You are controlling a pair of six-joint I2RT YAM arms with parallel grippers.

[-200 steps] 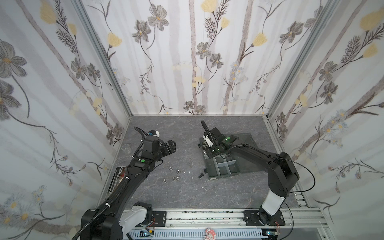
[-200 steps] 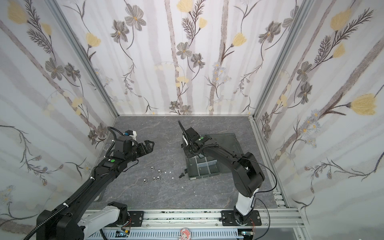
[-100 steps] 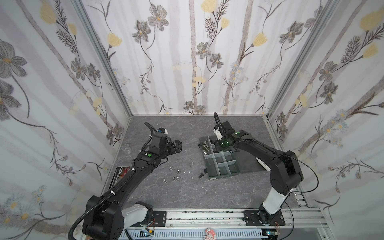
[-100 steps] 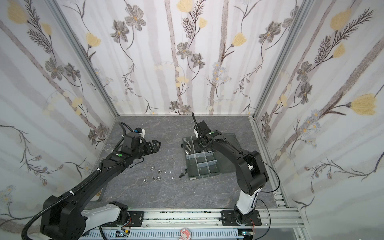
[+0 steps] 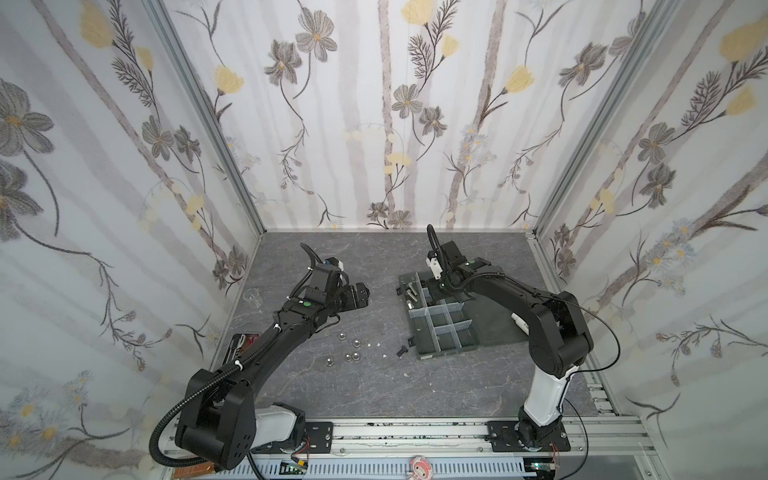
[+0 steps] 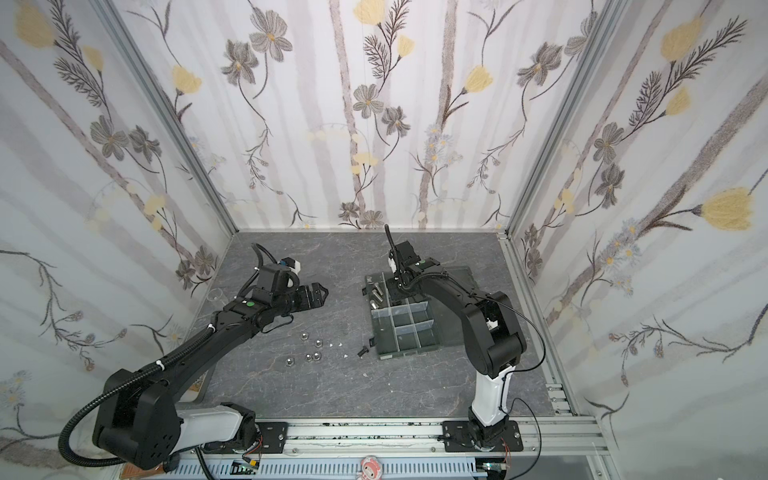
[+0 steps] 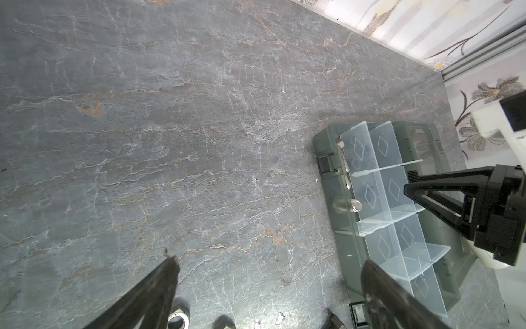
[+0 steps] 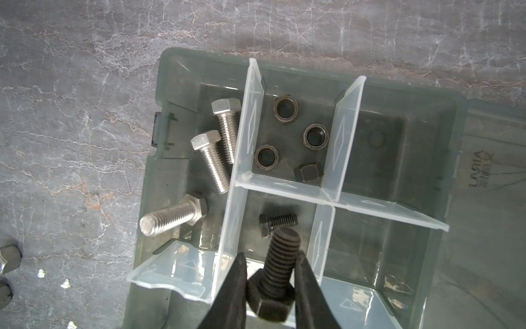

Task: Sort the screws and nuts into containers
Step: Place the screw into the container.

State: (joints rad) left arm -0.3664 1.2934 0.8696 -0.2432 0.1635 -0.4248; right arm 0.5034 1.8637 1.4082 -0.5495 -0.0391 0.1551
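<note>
Black bolt [image 8: 280,242]: clamped near its head in right gripper [image 8: 271,257], over containers' [image 8: 178,91] cell with 1 black screw [image 8: 281,220].
Left gripper [image 7: 269,260]: spread wide, empty, near loose nuts [image 5: 356,343].
Risk: bolt tilted; may glance off divider [image 8: 323,236] into wrong cell.

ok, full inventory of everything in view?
organizer box: one, dark grey, open, table's right half
silver bolts: three, silver, end compartment
black nuts: four, black, adjacent compartment
small black bolt: one, black, another compartment
held black bolt: one, black, above it
loose black part: one, black, beside box
silver nuts: five, silver, table, left of box
white specks: few, white, near silver nuts
clear cup: one, clear, table's left edge
left gripper: one, black, open, above table
right gripper: one, black, shut on held black bolt
</note>
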